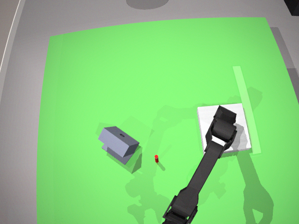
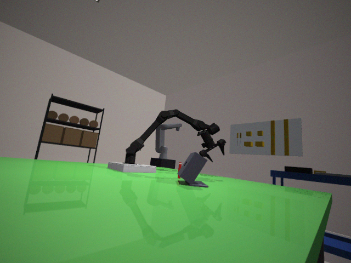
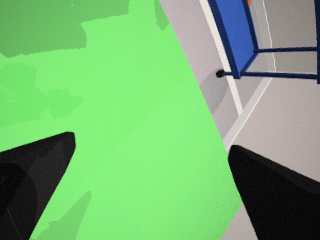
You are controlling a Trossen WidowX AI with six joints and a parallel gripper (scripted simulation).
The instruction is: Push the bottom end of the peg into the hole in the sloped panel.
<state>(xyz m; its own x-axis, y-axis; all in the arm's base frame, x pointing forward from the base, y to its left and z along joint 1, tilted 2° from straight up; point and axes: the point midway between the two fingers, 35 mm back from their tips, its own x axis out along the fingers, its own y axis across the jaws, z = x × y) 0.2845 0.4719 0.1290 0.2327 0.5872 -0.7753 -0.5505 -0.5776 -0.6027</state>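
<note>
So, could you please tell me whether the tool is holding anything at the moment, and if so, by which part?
Nothing is held: the tool is wide open in the air, and the red peg stands untouched on the table.

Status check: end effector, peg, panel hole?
End effector open, empty, up in the air. Red peg upright on the table, untouched, beside the grey sloped panel. Hole empty; nothing seen between peg and panel.

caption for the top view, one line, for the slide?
Red peg standing beside the grey sloped panel; arm reaching in, nothing grasped.
</note>
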